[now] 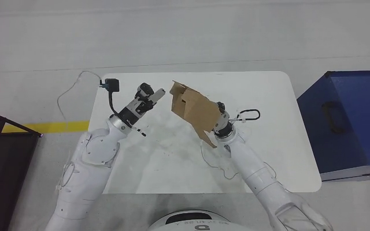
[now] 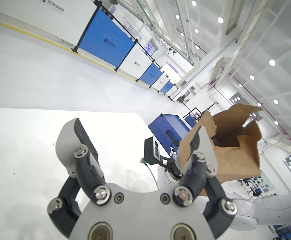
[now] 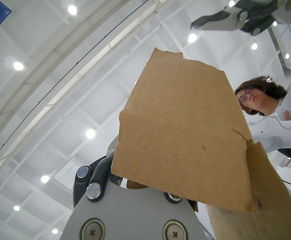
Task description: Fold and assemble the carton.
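A brown cardboard carton [image 1: 193, 107], partly opened with loose flaps, is held up above the white table [image 1: 173, 167]. My right gripper [image 1: 220, 117] is shut on its lower right end. In the right wrist view the carton [image 3: 181, 145] covers the fingers. My left gripper [image 1: 148, 93] hovers just left of the carton, apart from it. In the left wrist view that gripper [image 2: 138, 141] is open with nothing between its fingers, and the carton [image 2: 234, 150] shows its open mouth beyond one fingertip. The left gripper [image 3: 218, 20] also appears above the carton in the right wrist view.
A small black camera on a cable [image 1: 111, 85] is mounted on my left wrist, above the table's back left corner. A black cable loop [image 1: 248, 114] lies right of the right wrist. A blue bin [image 1: 341, 124] stands off the table's right side.
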